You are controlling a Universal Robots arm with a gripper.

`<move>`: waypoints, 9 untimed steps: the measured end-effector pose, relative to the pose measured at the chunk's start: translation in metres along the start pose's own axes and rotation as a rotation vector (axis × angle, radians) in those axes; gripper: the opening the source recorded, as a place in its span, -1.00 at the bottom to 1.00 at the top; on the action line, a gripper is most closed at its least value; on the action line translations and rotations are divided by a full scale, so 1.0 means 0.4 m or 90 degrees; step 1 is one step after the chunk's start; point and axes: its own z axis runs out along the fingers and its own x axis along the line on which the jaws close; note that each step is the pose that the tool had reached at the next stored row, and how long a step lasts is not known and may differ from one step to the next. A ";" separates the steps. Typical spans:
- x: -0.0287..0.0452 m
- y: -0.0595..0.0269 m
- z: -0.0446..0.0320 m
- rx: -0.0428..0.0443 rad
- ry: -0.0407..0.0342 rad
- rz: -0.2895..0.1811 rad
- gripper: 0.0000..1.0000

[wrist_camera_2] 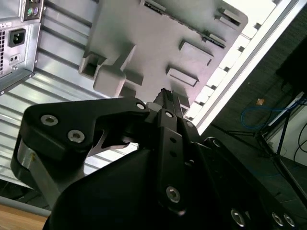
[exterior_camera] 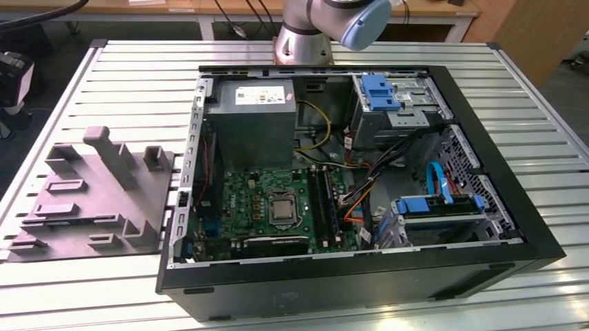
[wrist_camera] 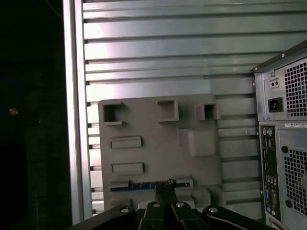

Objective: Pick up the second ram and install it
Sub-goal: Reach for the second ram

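In the first wrist view the second ram point(wrist_camera: 139, 186) shows edge-on as a thin dark blue strip standing in a slot of the grey fixture point(wrist_camera: 153, 129). My gripper point(wrist_camera: 165, 188) hangs well above the fixture. Its dark fingertips are pressed together with nothing between them, and they overlap the strip's end nearer the computer case. In the second wrist view the gripper point(wrist_camera_2: 164, 96) points down at the same fixture point(wrist_camera_2: 158, 38). The exterior view shows the fixture point(exterior_camera: 92, 200) on its left, beside the open case, and the green motherboard point(exterior_camera: 267, 203) with its black memory slots point(exterior_camera: 322, 203).
The open black computer case point(exterior_camera: 515, 207) holds a power supply point(exterior_camera: 250, 117), drive cages with blue clips point(exterior_camera: 379, 93) and loose cables point(exterior_camera: 368, 179). Its rear panel point(wrist_camera: 283, 143) stands close beside the fixture. The slatted metal table point(exterior_camera: 120, 69) ends just past the fixture.
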 end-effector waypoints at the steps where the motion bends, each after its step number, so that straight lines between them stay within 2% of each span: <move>1: 0.000 -0.005 0.003 0.0000 0.0000 0.000 -0.80; 9: -0.002 -0.042 0.035 0.0000 -0.0001 0.000 -0.80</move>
